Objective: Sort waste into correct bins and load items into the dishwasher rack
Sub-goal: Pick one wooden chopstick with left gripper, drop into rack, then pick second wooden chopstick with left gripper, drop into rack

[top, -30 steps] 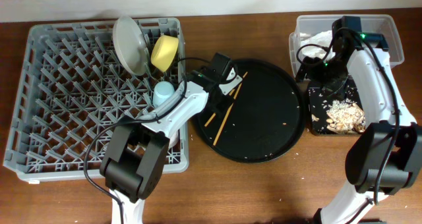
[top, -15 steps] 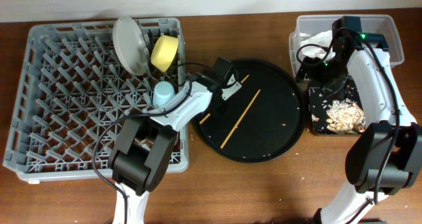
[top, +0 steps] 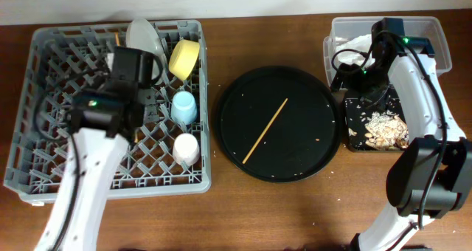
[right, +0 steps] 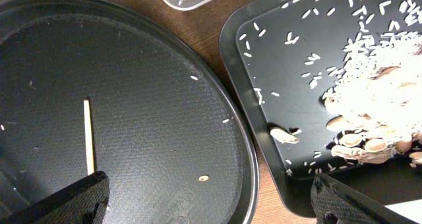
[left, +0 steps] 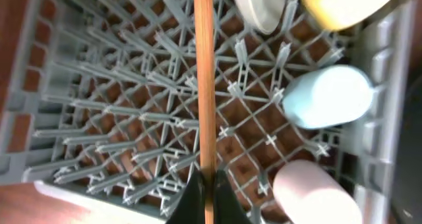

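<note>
Wooden chopstick (left: 204,79) clamped in left gripper (left: 206,184) above dishwasher rack (left: 79,128).
Loading step; view blurred, but next probably lower it among pegs (left: 142,85), then release.

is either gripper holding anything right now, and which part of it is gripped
The left gripper pinches a chopstick near its middle, the ends pointing out over the dishwasher rack. The right gripper is open and holds nothing.

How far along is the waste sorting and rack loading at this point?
Done: the plate, yellow bowl, blue cup and pink cup sit in the rack; tissues are in the clear tub, food scraps on the black rectangular tray. In hand: the left hand grips one chopstick above the rack. Left: the second chopstick on the round tray.
</note>
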